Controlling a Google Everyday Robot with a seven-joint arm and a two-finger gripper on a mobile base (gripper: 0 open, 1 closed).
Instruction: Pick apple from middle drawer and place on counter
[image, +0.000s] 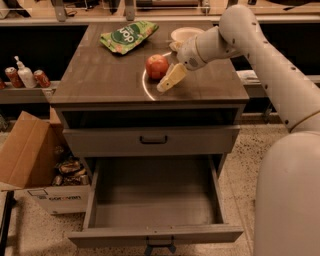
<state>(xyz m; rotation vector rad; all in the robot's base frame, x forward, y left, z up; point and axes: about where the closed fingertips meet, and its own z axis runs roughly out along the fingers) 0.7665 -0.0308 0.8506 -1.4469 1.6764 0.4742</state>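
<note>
My gripper (169, 70) over counter (100, 75). White bowl (186, 33) just behind it, half hidden. Far below: middle drawer (155, 235), handle (160, 246) clipped by bottom edge. Low left: cardboard box (22, 150) cut by left edge, contents unreadable.
</note>
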